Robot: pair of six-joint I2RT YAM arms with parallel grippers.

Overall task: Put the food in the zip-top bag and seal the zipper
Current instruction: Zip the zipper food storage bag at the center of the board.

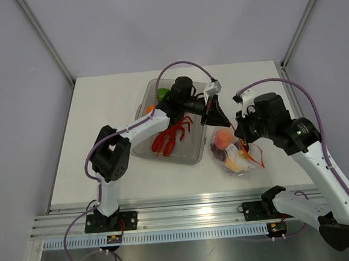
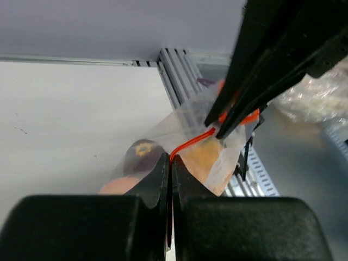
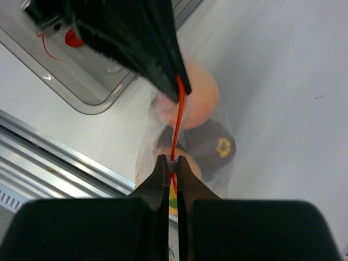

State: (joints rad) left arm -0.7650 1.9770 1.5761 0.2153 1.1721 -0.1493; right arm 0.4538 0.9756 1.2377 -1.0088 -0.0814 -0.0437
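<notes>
Fingers [image 3: 161, 176] of the right gripper [image 3: 173, 159] are pressed together on the zipper [image 3: 177, 122] of the zip-top bag [image 1: 249, 159]. The bag rests on the worktop [image 1: 100, 112] with peach [image 1: 223, 139] and plum [image 3: 215, 148] inside. Further along, the left gripper [image 2: 170, 160] pinches the same strip. Beyond it, the lobster [image 1: 172, 137] lies in the tray [image 1: 192, 158].
</notes>
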